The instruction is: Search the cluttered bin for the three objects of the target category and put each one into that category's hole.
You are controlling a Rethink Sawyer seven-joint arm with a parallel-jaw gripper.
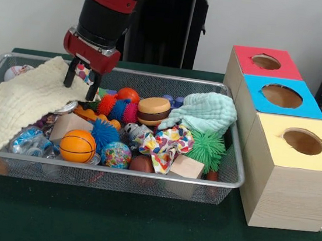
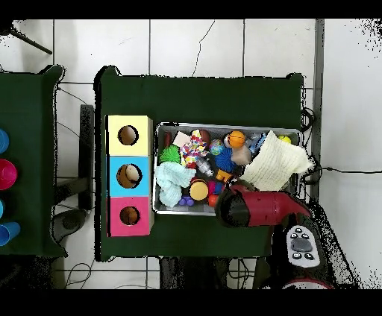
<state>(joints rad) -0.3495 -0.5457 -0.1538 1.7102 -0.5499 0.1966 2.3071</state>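
Gripper (image 1: 82, 80) hangs with its two fingers spread, tips just at the cream cloth's (image 1: 22, 100) far edge, holding nothing. I judge that cloth light and floppy; I'd pinch a raised fold to uncover the toys in the bin (image 1: 141, 184).

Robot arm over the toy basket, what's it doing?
The red and black robot arm's gripper is open and reaching down into the wire mesh bin full of toys, right at the edge of the cream-coloured knitted cloth. It holds nothing. Beside the bin stand three wooden boxes with holes, topped red, blue and yellow. The overhead view seems to show something inside the blue one.
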